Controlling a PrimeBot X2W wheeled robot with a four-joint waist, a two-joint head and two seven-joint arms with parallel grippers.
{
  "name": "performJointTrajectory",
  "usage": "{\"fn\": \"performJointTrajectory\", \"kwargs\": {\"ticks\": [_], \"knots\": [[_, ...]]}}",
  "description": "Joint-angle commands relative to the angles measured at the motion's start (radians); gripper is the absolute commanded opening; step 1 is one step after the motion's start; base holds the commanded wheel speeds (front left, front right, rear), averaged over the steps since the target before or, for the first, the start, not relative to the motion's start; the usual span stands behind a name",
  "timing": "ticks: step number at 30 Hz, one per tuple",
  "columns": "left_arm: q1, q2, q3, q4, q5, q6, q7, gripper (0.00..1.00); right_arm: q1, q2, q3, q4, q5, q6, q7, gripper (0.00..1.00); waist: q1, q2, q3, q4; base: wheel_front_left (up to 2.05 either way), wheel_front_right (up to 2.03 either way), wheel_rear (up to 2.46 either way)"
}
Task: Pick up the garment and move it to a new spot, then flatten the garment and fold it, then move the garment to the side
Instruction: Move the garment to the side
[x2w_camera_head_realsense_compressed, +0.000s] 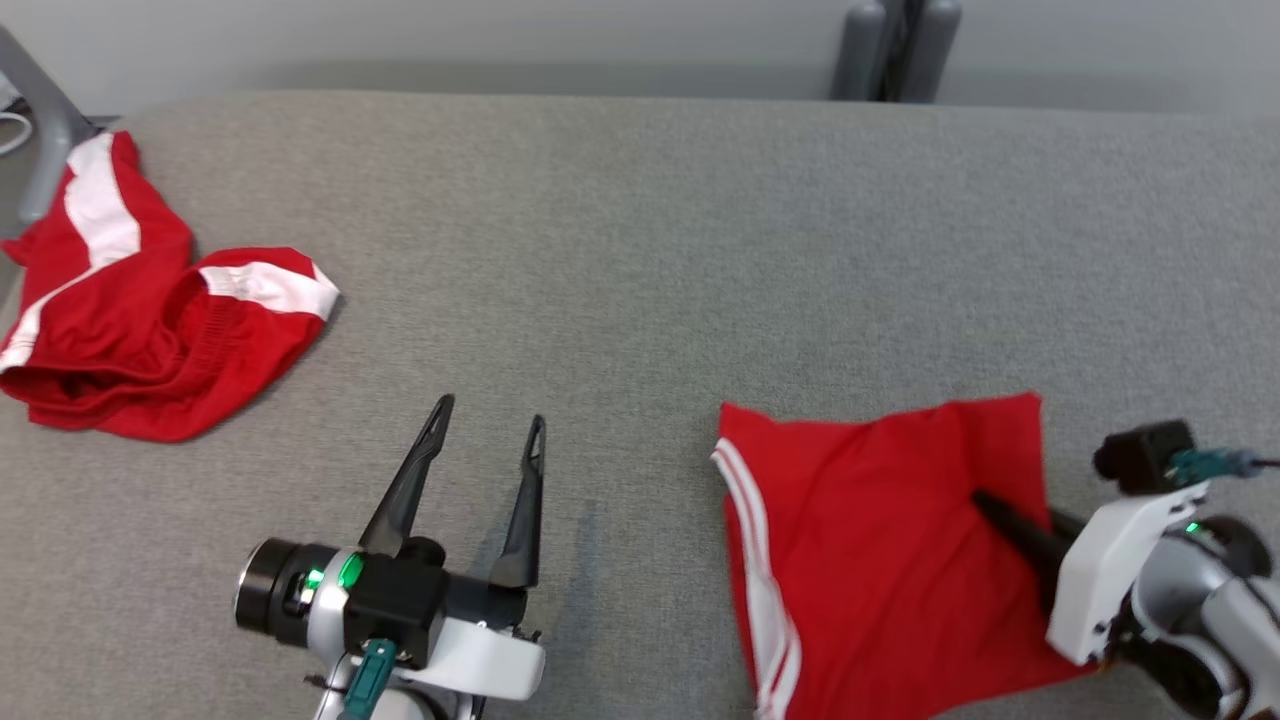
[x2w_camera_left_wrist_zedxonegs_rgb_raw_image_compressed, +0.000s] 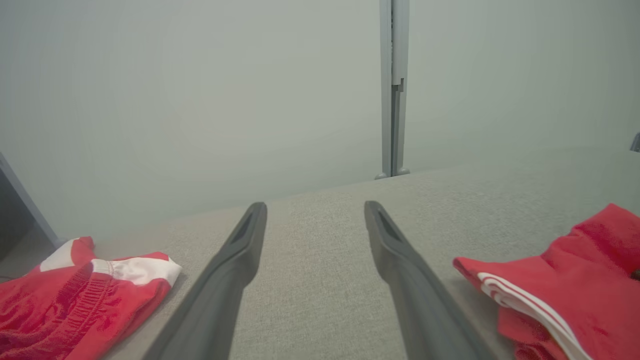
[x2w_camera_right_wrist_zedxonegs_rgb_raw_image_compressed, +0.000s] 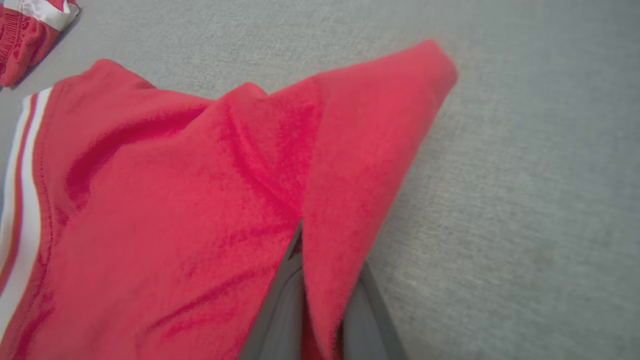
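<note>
The surface (x2w_camera_head_realsense_compressed: 640, 250) is covered in grey woven fabric and extends to a pale wall at the far edge, where a grey vertical post (x2w_camera_left_wrist_zedxonegs_rgb_raw_image_compressed: 393, 85) stands. The garment (x2w_camera_head_realsense_compressed: 880, 540), red with narrow white stripes along its left hem, lies folded into a rough rectangle at the near right of the surface. The right pincer (x2w_camera_head_realsense_compressed: 985, 500) reaches onto the garment from its right-hand edge, fingers lying low across the cloth and pointing toward its centre. In the right wrist view, the two fingers (x2w_camera_right_wrist_zedxonegs_rgb_raw_image_compressed: 280, 310) are closed on a raised fold of the red cloth, and the fold stands up between them while the rest of the garment lies against the surface. The left pincer (x2w_camera_head_realsense_compressed: 490, 412) is positioned at the near left, well apart from the garment, with its fingers spread wide, pointing toward the far edge and gripping nothing; bare surface shows between them. A second garment (x2w_camera_head_realsense_compressed: 130, 300), red with broad white panels and a gathered waistband, lies crumpled at the far left corner, beside a grey frame leg (x2w_camera_head_realsense_compressed: 40, 130).
</note>
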Motion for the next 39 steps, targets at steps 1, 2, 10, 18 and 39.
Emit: {"fn": "performJointTrajectory", "kwargs": {"ticks": [1, 2, 10, 18, 39], "knots": [[-0.034, 0.004, -0.01, -0.007, 0.017, -0.011, -0.004, 1.0, -0.027, -0.041, -0.005, 0.021, -0.011, -0.008, -0.003, 0.0, 0.0, 0.0, 0.037, -0.028, 0.0, 0.0, 0.0], [-0.045, 0.006, -0.015, -0.012, 0.021, -0.016, -0.004, 1.0, -0.045, -0.059, -0.003, 0.019, -0.017, -0.008, -0.002, 0.0, 0.0, 0.0, 0.055, -0.041, 0.0, 0.0, 0.0], [-0.185, 0.022, -0.084, -0.028, 0.053, -0.056, -0.004, 1.0, -0.187, -0.2, 0.012, 0.021, -0.108, -0.007, -0.036, 0.0, 0.0, 0.0, 0.205, -0.16, 0.0, 0.0, 0.0], [-0.368, 0.024, -0.194, -0.029, 0.081, -0.093, -0.004, 1.0, -0.273, -0.286, -0.074, 0.091, -0.121, -0.007, -0.085, 0.0, 0.0, 0.0, 0.374, -0.256, 0.0, 0.0, 0.0], [-0.532, 0.066, -0.343, 0.002, 0.043, -0.049, 0.0, 1.0, -0.465, -0.35, -0.299, 0.356, -0.295, -0.006, -0.194, 0.0, 0.0, 0.0, 0.549, -0.281, 0.0, 0.0, 0.0]]}}
